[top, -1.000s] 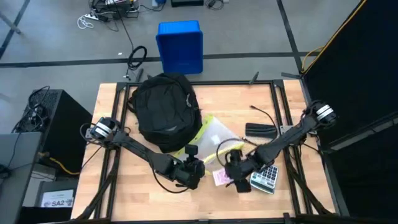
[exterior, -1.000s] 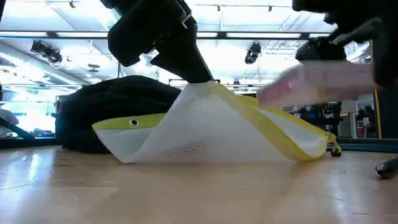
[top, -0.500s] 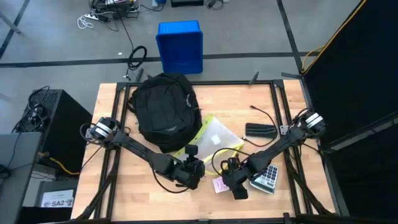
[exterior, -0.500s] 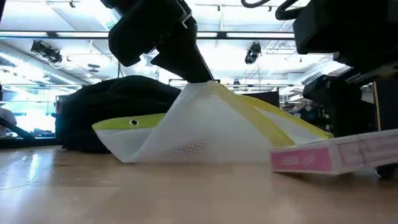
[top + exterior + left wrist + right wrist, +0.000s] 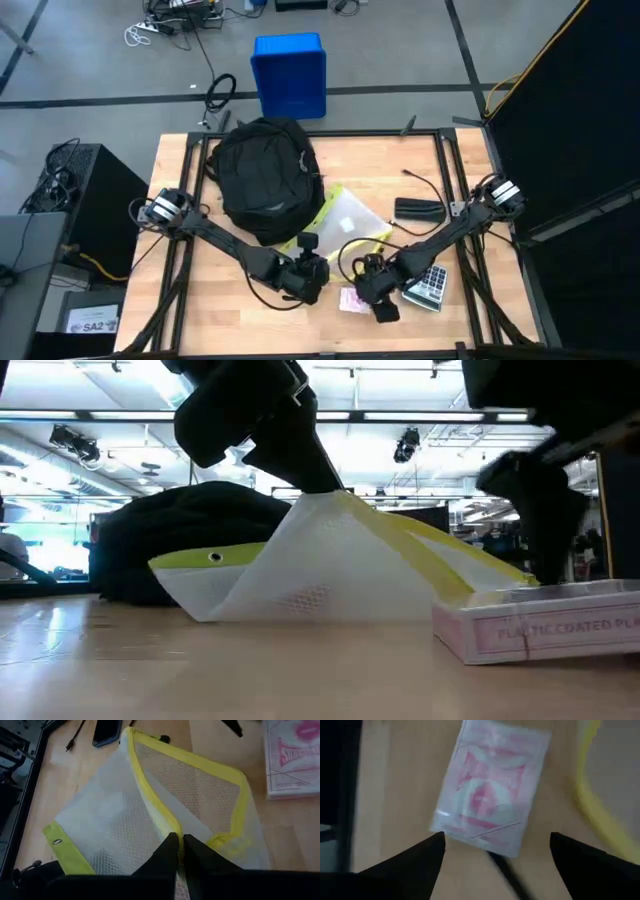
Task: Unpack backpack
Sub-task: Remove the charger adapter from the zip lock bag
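At the table's front edge, my right gripper hangs spread over the pink card box, which lies flat. My left gripper pinches the yellow-trimmed mesh pouch beside the backpack.

front-left table bare | mesh pouch, pink box, calculator crowd front-right

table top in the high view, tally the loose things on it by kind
black fabric backpack: 1
white mesh pouch with yellow trim: 1
pink card box: 1
grey calculator: 1
flat black case: 1
black cable: 1
total: 6
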